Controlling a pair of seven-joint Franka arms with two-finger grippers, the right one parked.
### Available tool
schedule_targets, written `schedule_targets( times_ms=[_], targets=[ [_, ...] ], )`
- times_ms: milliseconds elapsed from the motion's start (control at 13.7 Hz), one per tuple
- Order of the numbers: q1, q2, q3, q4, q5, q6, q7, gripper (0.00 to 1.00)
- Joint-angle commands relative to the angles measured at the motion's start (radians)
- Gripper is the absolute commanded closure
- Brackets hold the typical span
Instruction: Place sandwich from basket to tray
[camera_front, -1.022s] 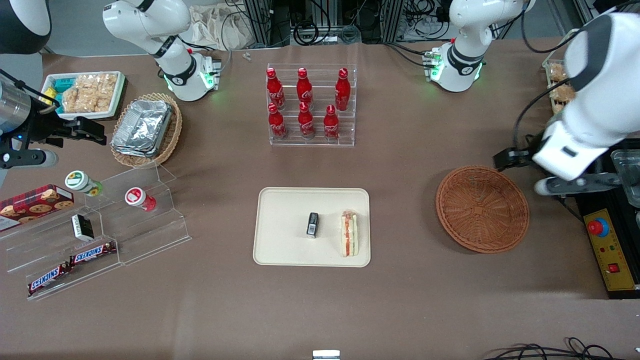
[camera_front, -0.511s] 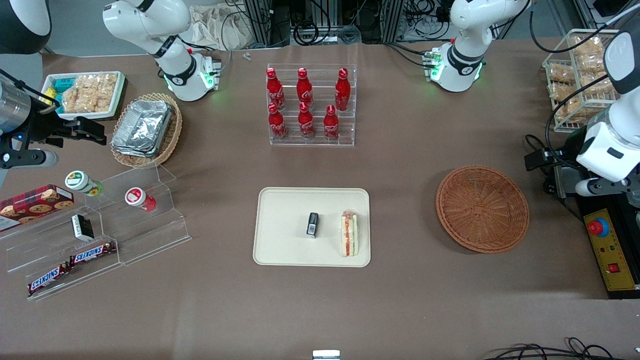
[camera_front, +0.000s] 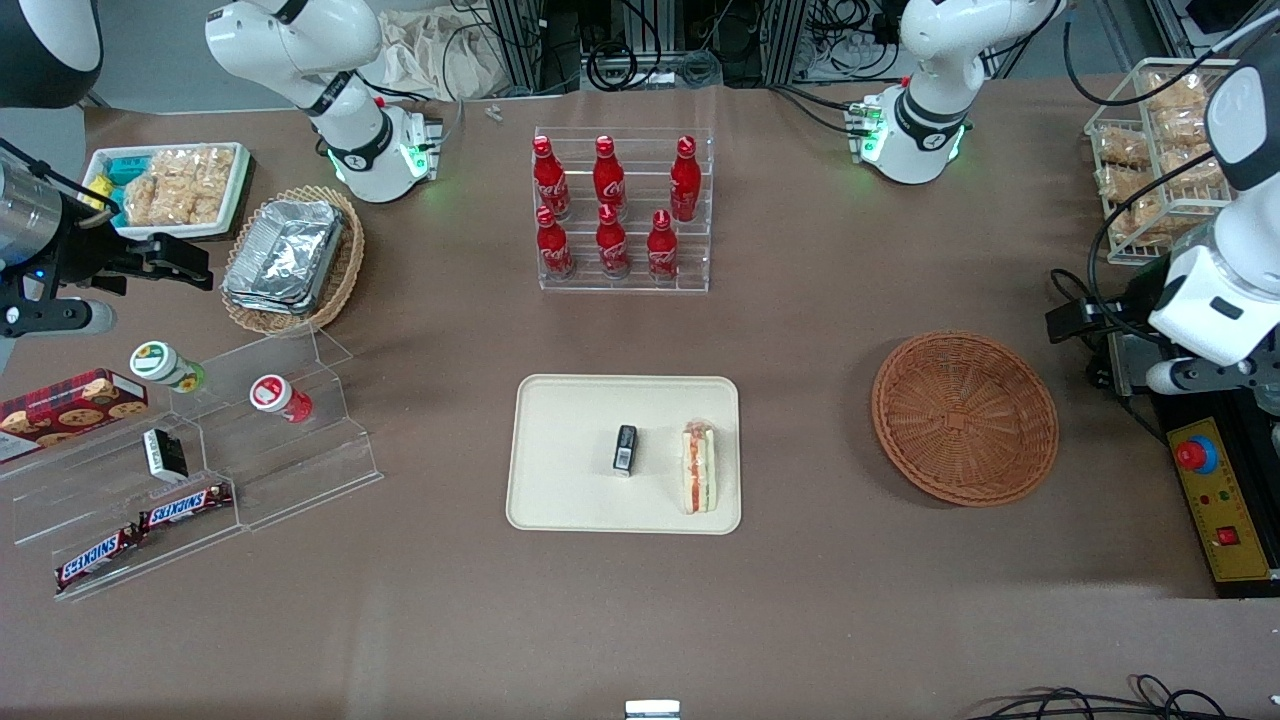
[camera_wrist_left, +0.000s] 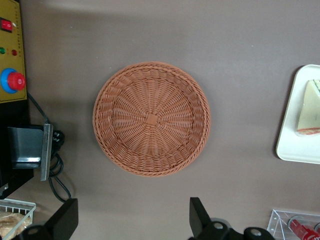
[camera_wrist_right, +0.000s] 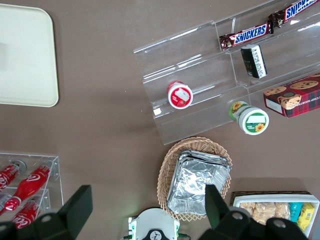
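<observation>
On the tray (camera_front: 560, 450), pale sandwich (camera_front: 698, 467), orange-green edge, hand (camera_wrist_left: 132, 220) spread above basket (camera_wrist_left: 151, 118)

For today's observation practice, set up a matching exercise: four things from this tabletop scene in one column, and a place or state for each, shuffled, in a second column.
Column one:
1. sandwich
2. basket
3. tray
4. pincer

Column two:
A. woven, reddish-brown, nothing inside
B. open, held high above the table by the control box, at the working arm's end
C. lying on the tray, beside a small dark packet
D. cream, flat, nearer the front camera than the bottle rack

Pairs: 1-C, 2-A, 3-D, 4-B
</observation>
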Motion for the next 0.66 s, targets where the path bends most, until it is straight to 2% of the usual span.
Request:
schedule_targets(
  times_ms=[0, 146, 584],
  targets=[
    [-0.127, -0.04, 0.143, -0.022, -0.014, -0.019, 0.107, 0.0],
    [-0.231, -0.041, 0.254, -0.021, -0.016, -0.025, 0.117, 0.0],
    [-0.238, 0.063, 0.247, 0.123, -0.022, -0.077, 0.116, 0.0]
  ],
)
